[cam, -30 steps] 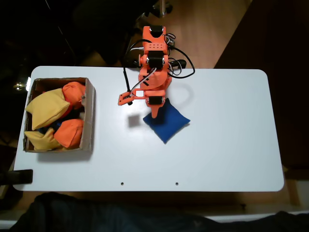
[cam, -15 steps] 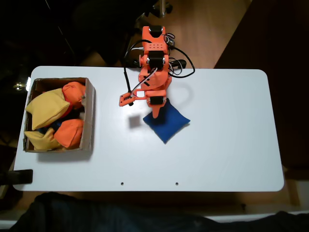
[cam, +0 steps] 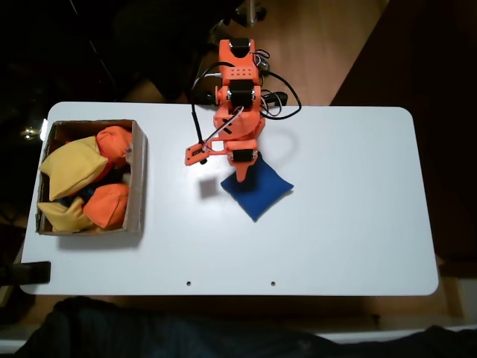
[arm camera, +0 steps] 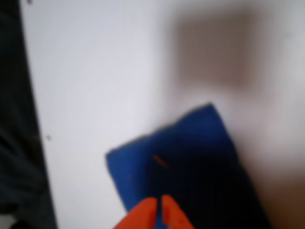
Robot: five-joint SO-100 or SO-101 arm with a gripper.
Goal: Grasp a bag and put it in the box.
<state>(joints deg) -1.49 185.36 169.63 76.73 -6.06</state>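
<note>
The royal-blue bag (cam: 258, 191) lies flat on the white table, just right of centre in the fixed view. My orange gripper (cam: 242, 177) reaches down from the arm at the table's far edge, and its tip sits over the bag's upper-left corner. In the blurred wrist view the two orange fingertips (arm camera: 158, 206) are pressed together over the bag (arm camera: 190, 162), with nothing visibly between them. The brown cardboard box (cam: 139, 179) stands at the table's left end, well apart from the bag.
The box holds yellow beanbags (cam: 71, 165) and orange beanbags (cam: 106, 205), piled up to its rim. The arm's base and cables (cam: 240, 74) sit at the table's far edge. Bare white table (cam: 350, 224) stretches to the right of the bag and in front of it.
The arm has barely shifted. The bag and the box lie where they were.
</note>
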